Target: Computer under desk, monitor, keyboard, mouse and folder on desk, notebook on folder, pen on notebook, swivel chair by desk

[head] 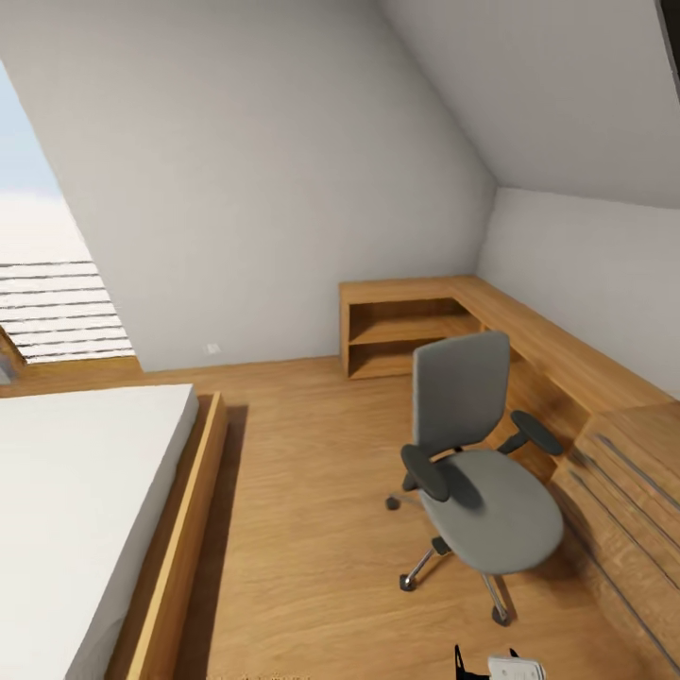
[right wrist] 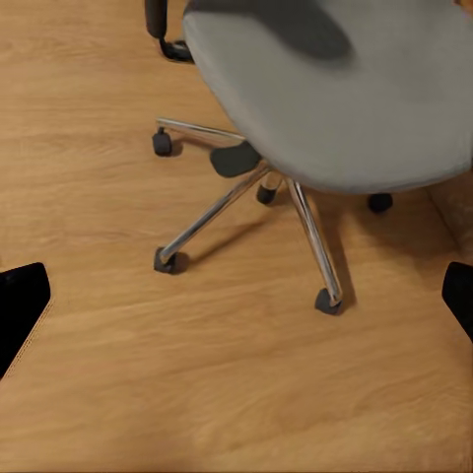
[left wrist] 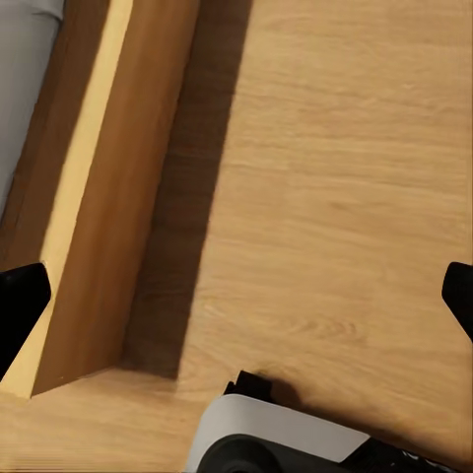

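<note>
A grey swivel chair [head: 482,453] stands on the wooden floor at the right, close to a long wooden counter [head: 557,354] that runs along the right wall. Its seat [right wrist: 335,89] is bare, and its chrome legs and castors [right wrist: 236,202] spread over the floor under my right gripper [right wrist: 236,305]. That gripper is open, its dark fingertips [right wrist: 20,305] far apart with nothing between them. My left gripper [left wrist: 236,305] is open too, hanging over the floor beside the bed frame [left wrist: 99,197]. Computer, monitor, keyboard, mouse, folder, notebook and pen are out of view.
A low bed with a white mattress [head: 66,501] in a wooden frame takes up the left side. An open shelf unit [head: 406,335] sits in the far corner, and drawers [head: 623,491] line the right. Floor lies open between bed and chair. Part of my base [left wrist: 286,443] shows below.
</note>
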Tool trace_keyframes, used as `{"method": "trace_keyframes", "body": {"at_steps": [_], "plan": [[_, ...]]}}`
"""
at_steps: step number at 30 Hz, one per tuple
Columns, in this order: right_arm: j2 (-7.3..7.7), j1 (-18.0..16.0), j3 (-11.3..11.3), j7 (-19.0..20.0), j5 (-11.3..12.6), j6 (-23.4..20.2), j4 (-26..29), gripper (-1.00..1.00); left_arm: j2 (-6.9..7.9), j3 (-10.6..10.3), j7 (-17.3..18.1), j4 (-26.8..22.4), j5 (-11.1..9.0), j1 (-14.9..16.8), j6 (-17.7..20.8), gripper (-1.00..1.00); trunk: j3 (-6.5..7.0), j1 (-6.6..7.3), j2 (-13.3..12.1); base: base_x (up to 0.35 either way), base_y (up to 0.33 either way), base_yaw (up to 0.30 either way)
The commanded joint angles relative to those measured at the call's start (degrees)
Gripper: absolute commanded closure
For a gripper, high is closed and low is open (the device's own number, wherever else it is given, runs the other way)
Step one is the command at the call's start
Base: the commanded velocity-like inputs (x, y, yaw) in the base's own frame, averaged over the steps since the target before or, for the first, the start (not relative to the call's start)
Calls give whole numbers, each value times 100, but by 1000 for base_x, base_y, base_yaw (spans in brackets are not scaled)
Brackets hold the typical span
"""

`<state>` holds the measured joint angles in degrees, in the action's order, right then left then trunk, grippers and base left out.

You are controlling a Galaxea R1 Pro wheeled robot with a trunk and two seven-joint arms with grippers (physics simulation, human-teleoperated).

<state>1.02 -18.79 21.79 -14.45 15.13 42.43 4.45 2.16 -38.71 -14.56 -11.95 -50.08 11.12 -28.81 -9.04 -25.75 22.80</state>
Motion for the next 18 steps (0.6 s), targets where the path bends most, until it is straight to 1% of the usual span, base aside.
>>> {"method": "trace_keyframes", "body": {"at_steps": [1,18], "plan": [[2,-2,52,-24,37,11,1,-100,4,-49,-51,-9,-14,4,-8,-100,-15,-3,11,0,0,281],[3,-2,53,-16,26,2,-5,-100,4,-49,-56,-9,-11,4,-11,-100,-75,-3,11,0,0,274]]}}
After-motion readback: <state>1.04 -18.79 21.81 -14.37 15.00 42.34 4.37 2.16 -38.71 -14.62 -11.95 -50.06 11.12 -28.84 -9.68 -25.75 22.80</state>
